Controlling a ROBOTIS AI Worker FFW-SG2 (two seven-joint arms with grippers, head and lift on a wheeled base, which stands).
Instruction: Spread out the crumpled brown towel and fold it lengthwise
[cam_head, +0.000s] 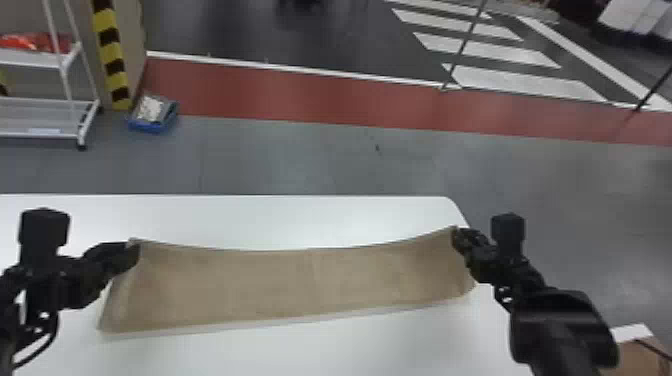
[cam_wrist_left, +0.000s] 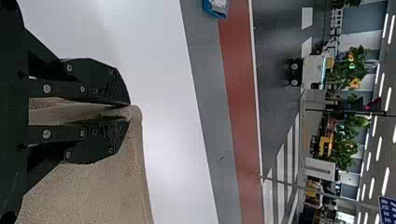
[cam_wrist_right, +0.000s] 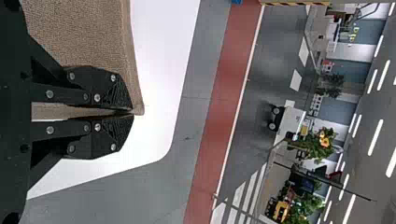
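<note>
The brown towel (cam_head: 300, 282) stretches as a long band between the two grippers, its far edge sagging slightly in the middle and its near edge low over the table. My left gripper (cam_head: 134, 250) holds the towel's far left corner; in the left wrist view the gripper (cam_wrist_left: 128, 111) is shut with towel (cam_wrist_left: 93, 191) pinched between its fingers. At the far right corner is my right gripper (cam_head: 457, 237). The right wrist view has that gripper (cam_wrist_right: 133, 112) shut on the towel (cam_wrist_right: 84, 37), a small tip of cloth poking out past the fingertips.
The white table (cam_head: 280, 215) runs under the towel, its rounded far right corner close to my right gripper. Beyond it on the floor stand a white rack (cam_head: 75, 117) and a blue bin (cam_head: 152, 114). A brown box (cam_head: 637, 357) is at the lower right.
</note>
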